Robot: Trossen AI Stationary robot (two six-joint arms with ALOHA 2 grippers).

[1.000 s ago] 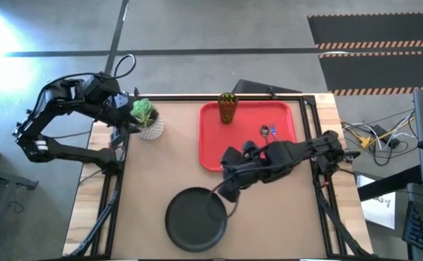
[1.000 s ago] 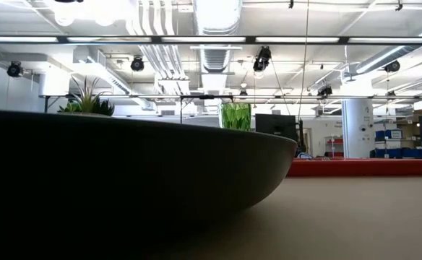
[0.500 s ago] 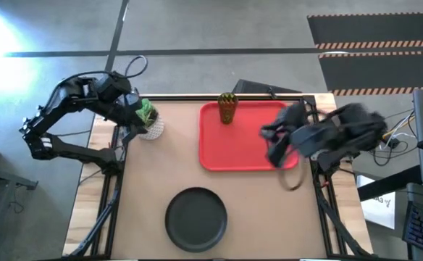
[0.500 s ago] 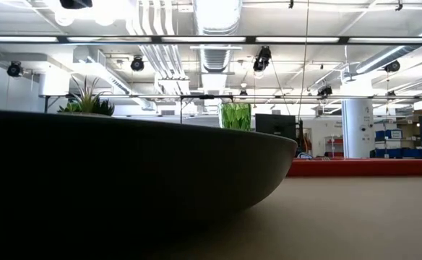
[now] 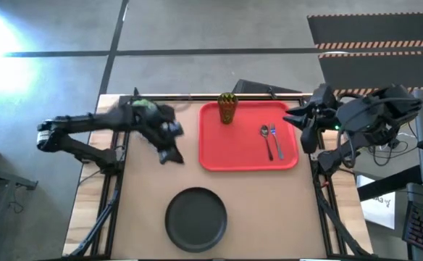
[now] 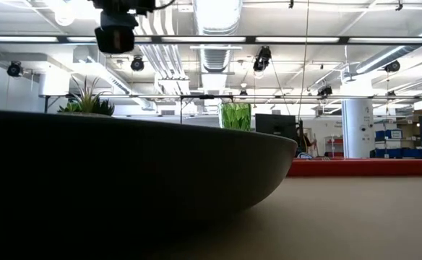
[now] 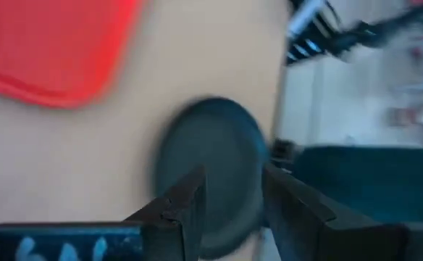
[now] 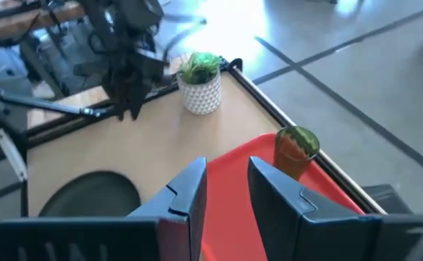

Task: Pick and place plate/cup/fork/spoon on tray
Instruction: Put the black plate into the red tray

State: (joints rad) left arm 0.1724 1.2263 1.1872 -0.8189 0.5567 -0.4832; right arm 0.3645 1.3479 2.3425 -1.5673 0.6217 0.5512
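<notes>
I have the left gripper (image 5: 169, 151) parted and empty above the table, aimed at the plate (image 5: 195, 218) off the tray (image 5: 244, 156); right gripper (image 5: 307, 134) parted, idle. Risk: 1 shallow rim grip slips

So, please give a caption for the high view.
Cup, spoon and fork on the red tray; plate on the table; left pincer above the table.
</notes>
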